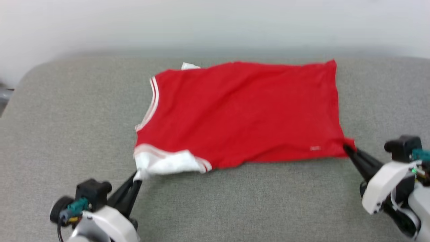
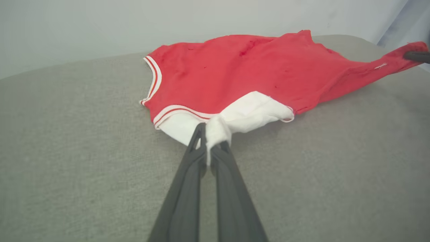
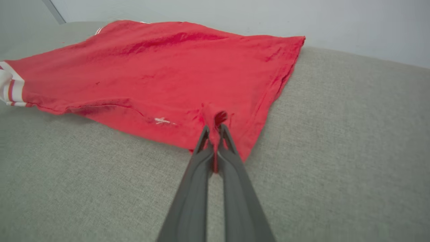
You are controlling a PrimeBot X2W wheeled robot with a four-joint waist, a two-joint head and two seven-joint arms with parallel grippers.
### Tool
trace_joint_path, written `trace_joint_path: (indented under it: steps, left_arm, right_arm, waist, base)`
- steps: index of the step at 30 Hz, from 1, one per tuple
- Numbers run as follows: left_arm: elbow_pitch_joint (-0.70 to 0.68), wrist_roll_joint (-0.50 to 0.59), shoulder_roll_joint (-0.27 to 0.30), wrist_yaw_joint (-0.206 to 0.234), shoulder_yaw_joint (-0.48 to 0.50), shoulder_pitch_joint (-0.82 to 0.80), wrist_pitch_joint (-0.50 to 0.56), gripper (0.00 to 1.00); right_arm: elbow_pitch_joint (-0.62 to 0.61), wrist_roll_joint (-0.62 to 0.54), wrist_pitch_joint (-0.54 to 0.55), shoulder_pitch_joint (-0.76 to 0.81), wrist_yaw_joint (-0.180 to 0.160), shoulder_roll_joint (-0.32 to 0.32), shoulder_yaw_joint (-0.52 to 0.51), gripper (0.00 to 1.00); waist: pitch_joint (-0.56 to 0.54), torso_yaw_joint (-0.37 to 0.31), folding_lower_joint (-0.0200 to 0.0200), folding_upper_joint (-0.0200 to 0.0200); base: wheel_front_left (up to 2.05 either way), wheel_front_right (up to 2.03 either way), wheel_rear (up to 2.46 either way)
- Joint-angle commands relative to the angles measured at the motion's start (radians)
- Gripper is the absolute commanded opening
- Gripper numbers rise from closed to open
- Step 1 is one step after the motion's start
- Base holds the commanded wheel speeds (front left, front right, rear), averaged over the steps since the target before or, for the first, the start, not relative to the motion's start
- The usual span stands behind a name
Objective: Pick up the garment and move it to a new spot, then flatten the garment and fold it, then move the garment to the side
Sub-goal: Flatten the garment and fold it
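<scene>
1. The left gripper (image 1: 137,178) is sitting at the lower left of the head view. Its jaws are clenched on the bunched edge of the white sleeve (image 1: 168,163).
2. The garment (image 1: 242,111) is lying spread on the grey surface (image 1: 67,134), plain red side up, near the middle and reaching toward the far edge. The collar end is pointing left and the hem right, so the long axis is running left to right, parallel to the line between the two grippers.
3. The right gripper (image 1: 346,148) is sitting at the lower right. Its jaws are clenched on the near hem corner (image 1: 349,143), and a small fold of red cloth is showing between the fingers in the right wrist view.
4. Each arm is holding the near corner on its own side, and the cloth is extending away from both sets of jaws toward the wall (image 1: 215,23). The next move is probably turning on this. Drawing the grippers apart along the long axis would tension the wrinkled near edge, while carrying that edge away from the robot would fold it.
5. Bare surface is showing on every side of the garment. A scrap of white (image 1: 189,66) is protruding at the far collar end, probably the other sleeve tucked under, and it may be staying creased.
</scene>
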Motion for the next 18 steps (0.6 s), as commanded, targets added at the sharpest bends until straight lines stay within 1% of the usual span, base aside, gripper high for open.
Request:
trace_joint_path:
  steps: [1, 4, 11, 16, 18]
  left_arm:
    - [-0.003, -0.007, 0.007, 0.002, -0.005, 0.022, 0.006, 0.00]
    - [-0.013, -0.063, 0.002, -0.022, -0.020, 0.095, 0.031, 0.00]
    - [-0.030, -0.136, 0.021, -0.016, -0.039, 0.216, 0.072, 0.00]
    - [-0.060, -0.190, 0.043, -0.029, -0.053, 0.279, 0.123, 0.00]
    - [-0.073, -0.213, 0.041, -0.031, -0.057, 0.299, 0.139, 0.00]
  right_arm:
    - [-0.003, 0.014, -0.003, 0.025, -0.002, -0.007, -0.002, 0.00]
    - [-0.009, 0.033, -0.006, 0.094, -0.002, -0.020, -0.003, 0.00]
    - [-0.032, 0.070, -0.004, 0.238, -0.002, -0.060, -0.014, 0.00]
    - [-0.065, 0.102, -0.005, 0.323, -0.002, -0.084, -0.047, 0.00]
    - [-0.083, 0.111, 0.003, 0.358, -0.002, -0.093, -0.057, 0.00]
  waist:
    - [-0.030, 0.005, 0.0003, -0.0001]
    - [-0.063, 0.007, 0.0003, -0.0001]
    - [-0.126, 0.011, 0.0003, -0.0001]
    - [-0.144, 0.012, 0.0003, -0.0001]
    - [-0.147, 0.011, 0.0003, -0.0001]
  base:
    - [0.00, 0.00, 0.00]
    - [0.00, 0.00, 0.00]
    - [0.00, 0.00, 0.00]
    - [0.00, 0.00, 0.00]
    - [0.00, 0.00, 0.00]
